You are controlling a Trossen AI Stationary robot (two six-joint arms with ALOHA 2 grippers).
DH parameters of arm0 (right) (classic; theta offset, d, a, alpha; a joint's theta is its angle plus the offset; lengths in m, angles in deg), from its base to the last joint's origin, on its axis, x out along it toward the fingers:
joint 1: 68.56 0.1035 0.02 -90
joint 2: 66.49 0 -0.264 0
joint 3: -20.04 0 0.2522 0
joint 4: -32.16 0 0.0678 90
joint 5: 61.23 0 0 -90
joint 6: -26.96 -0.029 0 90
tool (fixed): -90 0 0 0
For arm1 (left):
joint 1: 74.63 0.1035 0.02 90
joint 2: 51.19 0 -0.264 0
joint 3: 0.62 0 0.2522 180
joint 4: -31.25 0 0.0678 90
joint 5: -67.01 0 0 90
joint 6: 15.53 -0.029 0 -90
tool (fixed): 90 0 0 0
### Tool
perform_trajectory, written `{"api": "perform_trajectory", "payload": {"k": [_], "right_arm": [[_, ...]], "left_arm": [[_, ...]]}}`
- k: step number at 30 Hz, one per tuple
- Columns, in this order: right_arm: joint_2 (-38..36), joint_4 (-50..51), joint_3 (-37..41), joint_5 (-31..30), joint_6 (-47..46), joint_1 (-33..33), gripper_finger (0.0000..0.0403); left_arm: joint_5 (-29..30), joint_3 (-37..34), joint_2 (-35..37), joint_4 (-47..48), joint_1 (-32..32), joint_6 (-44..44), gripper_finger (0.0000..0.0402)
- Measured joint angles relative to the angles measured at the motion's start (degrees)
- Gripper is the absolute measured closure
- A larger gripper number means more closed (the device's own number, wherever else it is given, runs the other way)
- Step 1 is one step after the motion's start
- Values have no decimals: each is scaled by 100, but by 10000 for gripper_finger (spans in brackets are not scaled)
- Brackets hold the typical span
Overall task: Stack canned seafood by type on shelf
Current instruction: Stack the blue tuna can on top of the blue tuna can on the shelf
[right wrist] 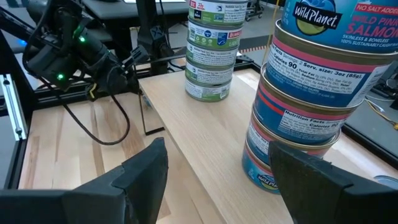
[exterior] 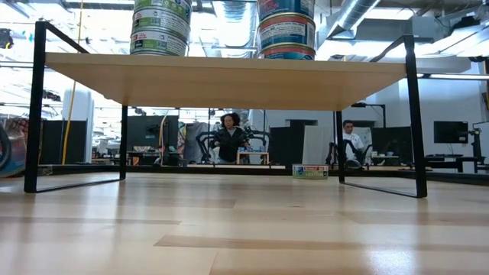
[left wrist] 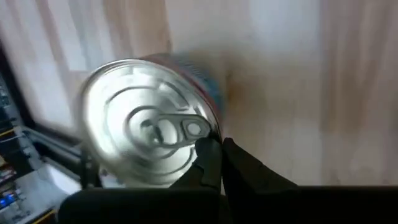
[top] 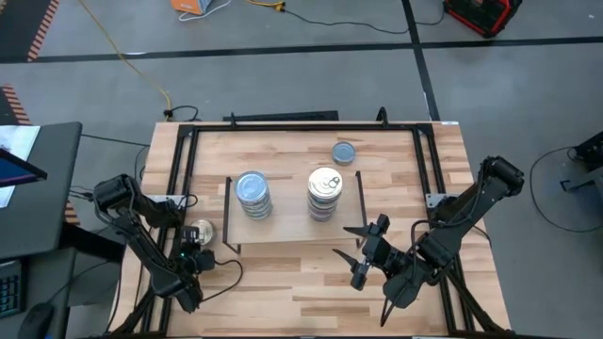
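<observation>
The shelf (top: 287, 226) stands mid-table and carries two stacks. The stack of blue-grey-lidded tins (top: 252, 194) (right wrist: 211, 50) is on its left. The stack of silver-gold pull-tab tins (top: 325, 192) (right wrist: 311, 99) is on its right. One blue-grey tin (top: 344, 152) (exterior: 309, 172) lies on the table beyond the shelf. A silver-gold pull-tab tin (top: 200, 232) (left wrist: 146, 130) lies flat on the table left of the shelf. My left gripper (left wrist: 222, 152), shut, points down at this tin's rim. My right gripper (top: 361, 252) (right wrist: 217, 180) hovers open near the shelf's right front corner. My left gripper has its shut fingertips (left wrist: 210, 149) right at the pull-tab tin's rim (left wrist: 214, 127), coming from above. I cannot tell whether they touch it. The tin lies lid up on the table.
The table's black frame rails (top: 184, 169) run along its left, right and far sides. The shelf's wire legs (exterior: 34, 114) stand on the tabletop. Bare wood (top: 283, 282) lies between the shelf and the near edge. People sit in the room beyond the table (exterior: 229, 137).
</observation>
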Motion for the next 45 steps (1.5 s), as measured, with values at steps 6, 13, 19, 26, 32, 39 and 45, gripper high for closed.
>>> {"api": "perform_trajectory", "payload": {"k": [6,13,19,26,32,39,45], "right_arm": [[0,0,0,0,-7,0,101],[0,-2,0,0,-7,-9,101],[0,-2,2,0,-7,-9,101],[0,-2,0,0,-9,-9,101],[4,-2,0,0,-2,-9,101],[40,5,0,24,91,-11,101],[48,11,0,24,98,-11,101]], "left_arm": [[-143,-7,-13,-93,1,-22,401],[-294,229,-7,-54,1,-101,401],[-218,916,-2,293,90,25,381],[147,1758,0,1059,347,-2,285],[488,1799,4,1519,414,-110,167],[841,1559,431,1583,549,-67,79],[700,1060,1471,977,893,46,76]]}}
